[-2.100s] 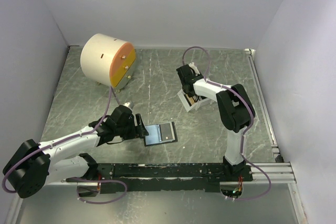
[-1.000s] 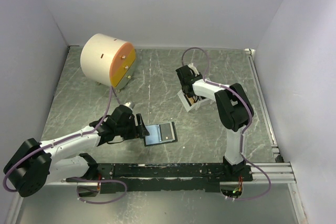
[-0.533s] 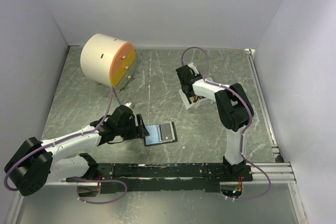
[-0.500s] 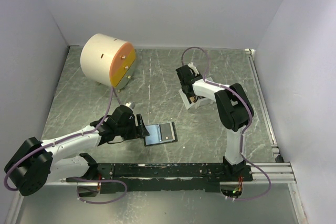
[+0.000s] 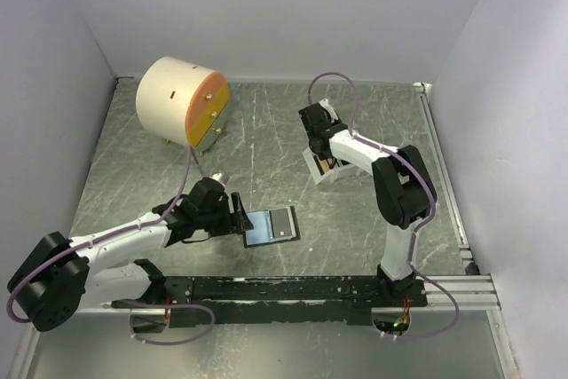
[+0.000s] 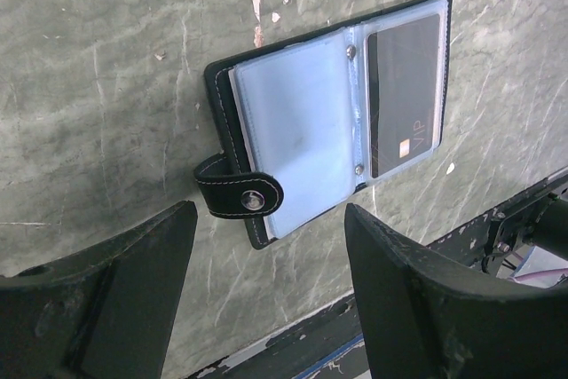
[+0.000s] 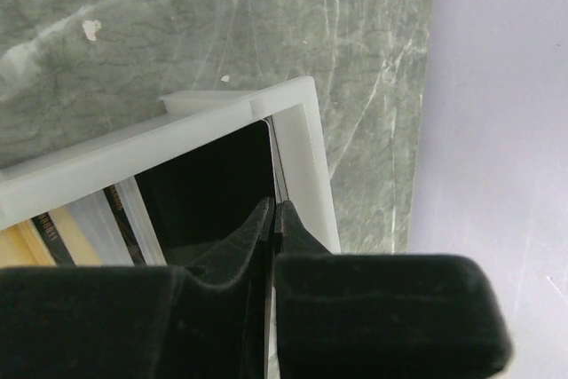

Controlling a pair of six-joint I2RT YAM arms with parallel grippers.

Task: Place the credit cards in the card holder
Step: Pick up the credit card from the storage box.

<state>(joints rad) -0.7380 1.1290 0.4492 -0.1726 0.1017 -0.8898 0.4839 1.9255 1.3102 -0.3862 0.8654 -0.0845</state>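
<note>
The black card holder (image 5: 271,225) lies open on the table, its clear sleeves up; in the left wrist view (image 6: 302,122) a dark card (image 6: 404,95) sits in its right sleeve. My left gripper (image 5: 238,219) is open and empty, its jaws (image 6: 266,246) astride the holder's snap strap, just above the table. My right gripper (image 5: 318,144) reaches down into the white tray (image 5: 312,168). In the right wrist view it (image 7: 273,210) is shut on the top edge of a dark credit card (image 7: 213,184) standing on edge against the tray's wall (image 7: 297,126). More cards (image 7: 58,228) stand beside it.
A big cream cylinder with an orange face (image 5: 182,102) stands at the back left. The black base rail (image 5: 293,290) runs along the near edge. Grey walls close in on the back, left and right.
My right arm has risen a little over the tray, its elbow swinging right. The left arm and the card holder have not moved.
</note>
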